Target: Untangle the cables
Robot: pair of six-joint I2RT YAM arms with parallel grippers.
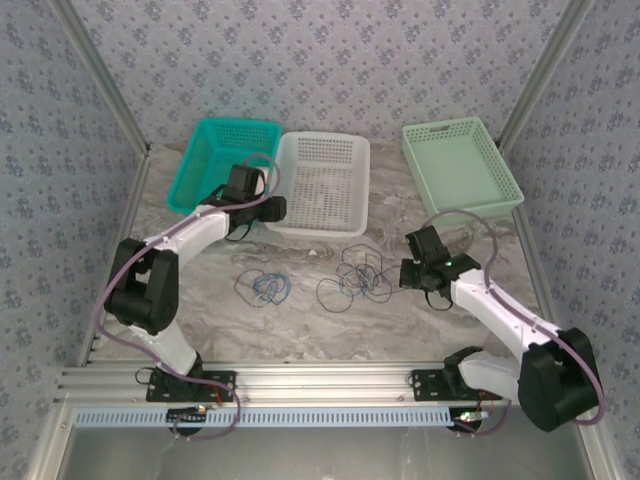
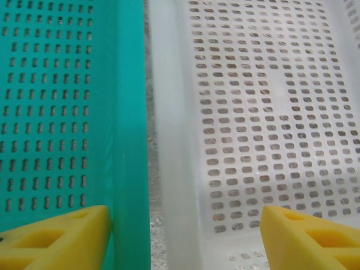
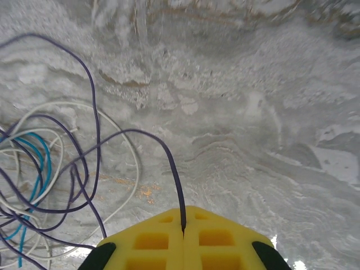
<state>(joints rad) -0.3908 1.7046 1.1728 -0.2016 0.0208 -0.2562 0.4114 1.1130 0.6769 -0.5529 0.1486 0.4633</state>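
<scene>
- Pinching a dark cable [image 3: 178, 191]: right jaws closed tight on it, low over the counter [image 3: 253, 140].
- Other cables [image 1: 358, 280] lie in two loose tangles mid-counter, near the white basket [image 1: 322, 180].
- Left jaws spread wide, straddling teal basket [image 2: 129, 112] rim and white basket.

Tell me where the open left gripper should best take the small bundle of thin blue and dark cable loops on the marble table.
Take the small blue-and-dark cable bundle from straight above, probably at its dark outer arc on the left: it lies flat on the table, apart from the bigger tangle, so one strand can be pinched alone.
</scene>
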